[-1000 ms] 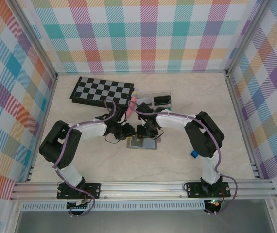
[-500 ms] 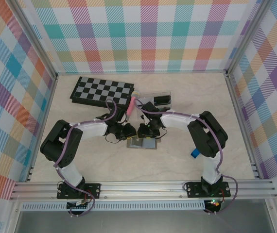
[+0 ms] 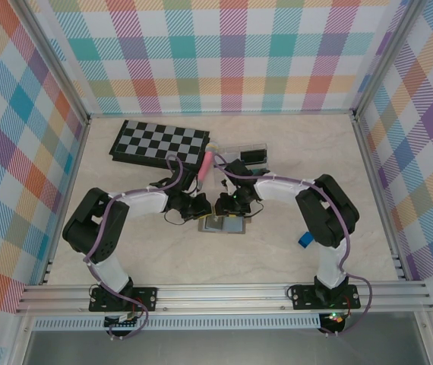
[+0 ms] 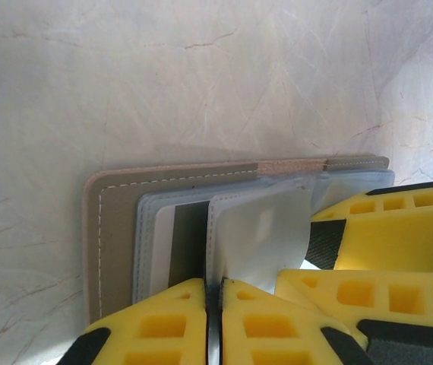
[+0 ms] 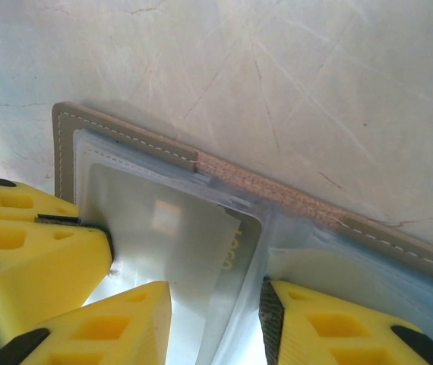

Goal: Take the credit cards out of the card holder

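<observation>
The card holder [image 3: 222, 225] lies open at the centre of the table [image 3: 125, 251], directly under both grippers. The left gripper [image 4: 213, 315] is clenched on one of its clear sleeves, and the right gripper [image 5: 210, 304] stands released, jaws astride another sleeve. What appears to be a dark card [image 4: 190, 243] sits inside a sleeve; a chessboard [image 3: 159, 141] and a clear box [image 3: 248, 156] lie behind, apart.

— The grey-taupe stitched bifold card holder [image 4: 114, 228], lower middle of the left wrist view: is that cloth?
— It looks like matt, fine-grained leatherette with pale thread stitching. Its clear plastic sleeves [image 4: 258, 236] are glossy and catch glare.
— And the pale marbled table [image 4: 125, 84] above it?
— Smooth, faintly veined, with a slight sheen. The left gripper [image 4: 214, 289] has yellow fingers [image 4: 152, 331] of matt moulded plastic.
</observation>
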